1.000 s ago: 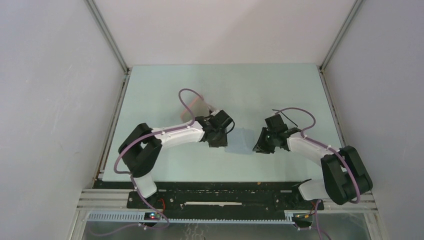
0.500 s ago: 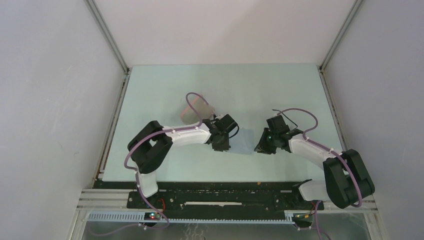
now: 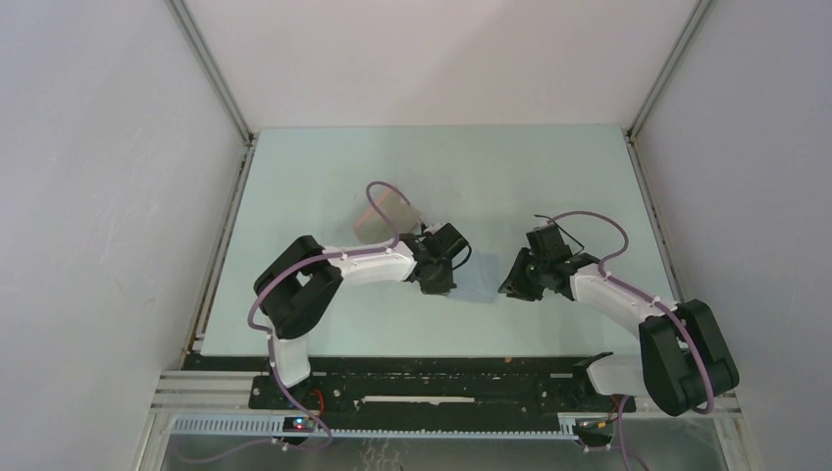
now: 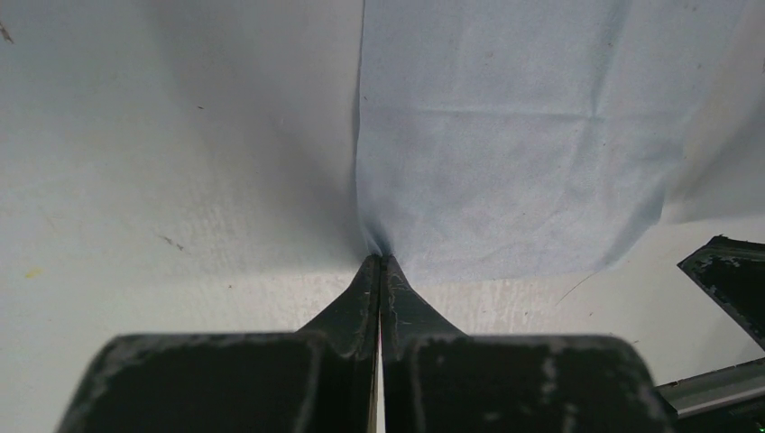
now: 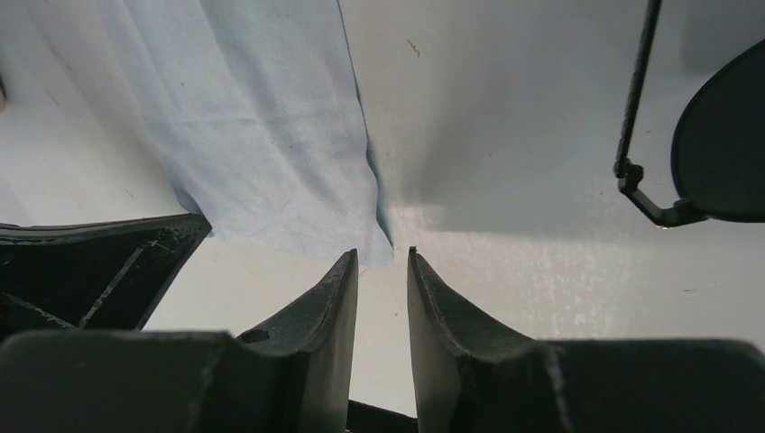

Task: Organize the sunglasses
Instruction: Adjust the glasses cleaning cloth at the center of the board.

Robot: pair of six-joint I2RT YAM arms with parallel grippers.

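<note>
Sunglasses [image 5: 722, 135] are lying on the table [image 3: 324, 177] beside our right arm, at about 2 o'clock from the right gripper [image 5: 381, 262] in its wrist view. There we are seeing one dark lens and a thin straight arm running up from the hinge, and nothing of ours is touching them. From overhead they are showing only as thin black lines at about 1 o'clock from that gripper, partly hidden by the wrist.

We are pinching the grey-blue cloth [image 4: 505, 162] with our left gripper [image 4: 380, 263]. Its fingers are pressing together on one corner, and the fabric is spreading flat from there toward 12 and 2 o'clock. Our right gripper is sitting at another corner of the cloth with its jaws standing narrowly apart. That corner is lying just past the fingertips at 12 o'clock, not between them.

From above, the cloth is lying between our two grippers, at 3 o'clock from the left one and 9 o'clock from the right. The pink case [image 3: 388, 211] is lying at about 11 o'clock from the left gripper, just beside its wrist and well apart from the sunglasses.
</note>
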